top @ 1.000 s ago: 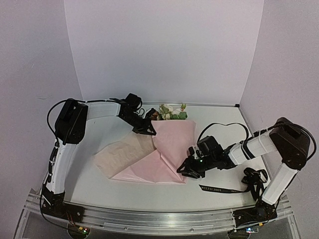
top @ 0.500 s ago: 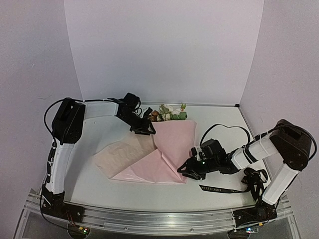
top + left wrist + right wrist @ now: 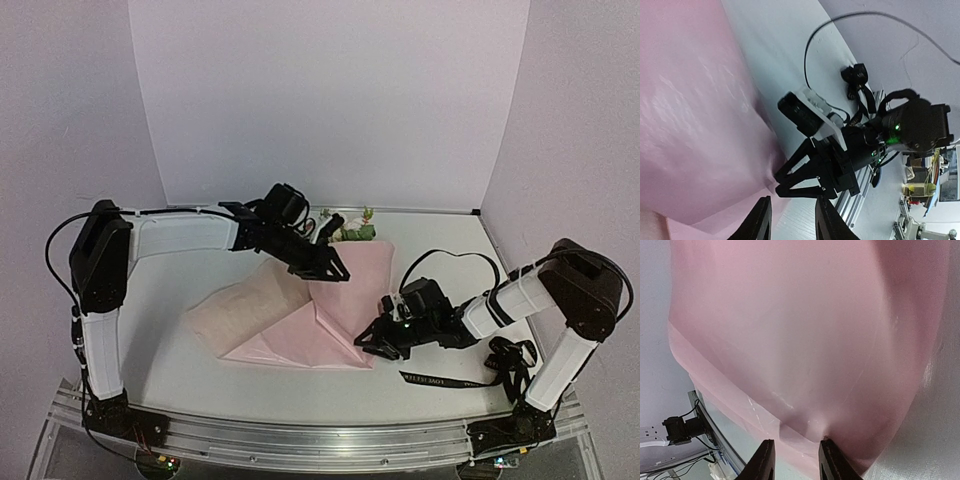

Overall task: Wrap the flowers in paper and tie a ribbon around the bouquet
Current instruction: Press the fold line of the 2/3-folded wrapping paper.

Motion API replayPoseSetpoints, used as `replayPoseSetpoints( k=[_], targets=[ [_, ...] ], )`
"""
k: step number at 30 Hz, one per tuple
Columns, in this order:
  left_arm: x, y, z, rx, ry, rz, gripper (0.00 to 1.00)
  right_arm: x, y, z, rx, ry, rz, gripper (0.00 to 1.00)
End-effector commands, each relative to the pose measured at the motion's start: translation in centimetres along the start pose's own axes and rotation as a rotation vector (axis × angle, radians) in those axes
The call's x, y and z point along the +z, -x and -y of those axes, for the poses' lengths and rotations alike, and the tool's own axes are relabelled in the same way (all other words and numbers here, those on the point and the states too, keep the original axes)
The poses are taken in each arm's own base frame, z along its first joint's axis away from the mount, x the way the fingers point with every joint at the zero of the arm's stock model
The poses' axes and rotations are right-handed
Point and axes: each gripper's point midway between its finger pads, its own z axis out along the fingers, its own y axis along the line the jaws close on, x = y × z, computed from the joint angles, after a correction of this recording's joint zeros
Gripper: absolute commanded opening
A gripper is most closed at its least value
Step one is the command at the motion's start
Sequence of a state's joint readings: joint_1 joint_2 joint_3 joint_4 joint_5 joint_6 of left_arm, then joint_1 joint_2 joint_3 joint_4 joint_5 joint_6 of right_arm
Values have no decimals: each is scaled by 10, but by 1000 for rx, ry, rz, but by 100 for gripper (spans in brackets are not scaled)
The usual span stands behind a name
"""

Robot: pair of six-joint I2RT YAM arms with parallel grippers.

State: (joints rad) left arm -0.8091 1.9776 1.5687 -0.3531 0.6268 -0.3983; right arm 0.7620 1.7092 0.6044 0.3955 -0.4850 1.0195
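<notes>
Paper point(image 3: 345, 290) lies folded in the middle of the table point(image 3: 190, 285), a pale-pink sheet with the flowers point(image 3: 350, 230) peeping out at its far edge. The left pincer point(image 3: 340, 270) hovers over the paper's far part, just near of the blooms, fingers apart and holding nothing. The right pincer point(image 3: 362, 342) sits low at the puckered near-right corner, fingers parted, tips touching the sheet. The ribbon point(image 3: 445, 381) lies on the table, near and right of that pincer.

The ribbon point(image 3: 440, 381), lying just beside the right gripper point(image 3: 366, 343), carries small white letters, but they are too small to read.
</notes>
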Motion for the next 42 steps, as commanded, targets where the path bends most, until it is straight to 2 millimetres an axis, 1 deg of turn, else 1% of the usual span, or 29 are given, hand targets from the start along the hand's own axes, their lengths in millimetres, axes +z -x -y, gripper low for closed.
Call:
replayPoseSetpoints(
  k=[1, 4, 9, 16, 24, 29, 35, 42],
  targets=[
    [25, -25, -13, -79, -45, -69, 29, 0, 7, -19, -24, 45, 6, 30],
    [32, -38, -22, -117, -44, -94, 26, 1, 7, -18, -22, 42, 6, 30],
    [35, -58, -35, -165, -24, -120, 24, 2, 7, -18, -19, 42, 4, 30],
    [48, -79, -65, -222, 57, -159, 20, -1, 4, -14, -11, 34, 5, 31],
    [58, -102, -90, -288, 122, -205, 17, -2, 1, -6, -3, 17, 4, 31],
    [60, -110, -104, -301, 174, -221, 13, 0, -2, 2, 8, -3, 2, 31],
    [63, -119, -116, -314, 218, -243, 10, -2, -6, 6, 28, -4, -2, 31],
    [64, -124, -121, -328, 227, -255, 9, -7, -22, 21, 45, -23, -9, 32]
  ],
)
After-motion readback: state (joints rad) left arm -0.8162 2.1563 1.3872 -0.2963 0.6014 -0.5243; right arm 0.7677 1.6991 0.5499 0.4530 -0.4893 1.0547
